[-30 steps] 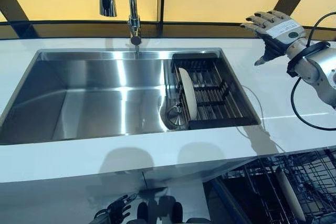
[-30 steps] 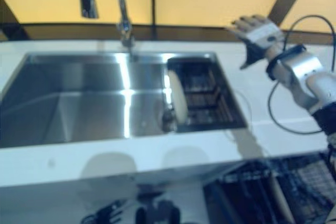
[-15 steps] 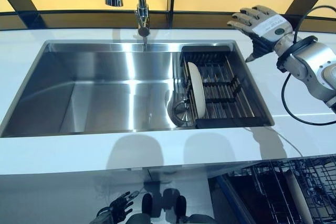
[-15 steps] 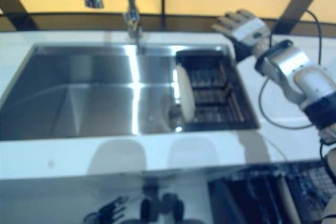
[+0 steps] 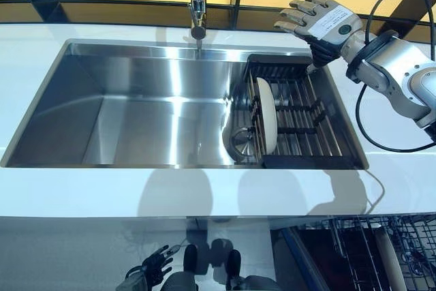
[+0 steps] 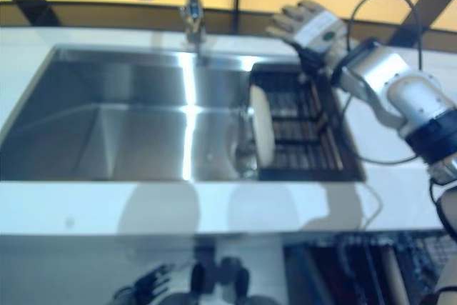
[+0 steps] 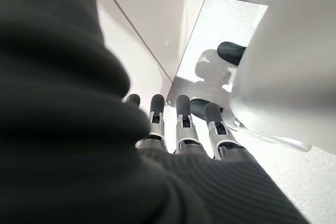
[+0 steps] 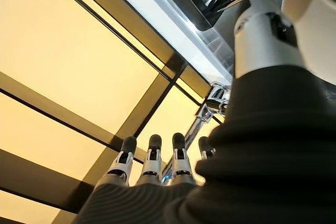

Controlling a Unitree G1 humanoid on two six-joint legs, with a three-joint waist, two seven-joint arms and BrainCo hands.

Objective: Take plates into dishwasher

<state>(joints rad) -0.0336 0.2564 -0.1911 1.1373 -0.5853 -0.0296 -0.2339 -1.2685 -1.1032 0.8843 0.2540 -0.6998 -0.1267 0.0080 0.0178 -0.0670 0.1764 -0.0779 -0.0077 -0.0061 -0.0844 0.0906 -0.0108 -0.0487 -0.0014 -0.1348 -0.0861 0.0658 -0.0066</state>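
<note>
White plate point(image 5: 267, 123) stands racked, apart from raised right hand point(image 5: 320, 22).

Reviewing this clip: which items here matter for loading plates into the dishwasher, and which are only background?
Task items:
- plate, upright in the sink rack
- dishwasher rack, lower right
- right robot hand, open above the sink rack's far end
- left robot hand, idle, low

Background:
- sink
- faucet
- countertop

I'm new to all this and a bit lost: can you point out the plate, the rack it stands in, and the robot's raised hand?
plate point(image 5: 267, 122): left eye view, on its white face.
rack point(image 5: 320, 138): left eye view, on the dark bars right of the plate.
right hand point(image 5: 325, 22): left eye view, on the back of the hand.
</note>
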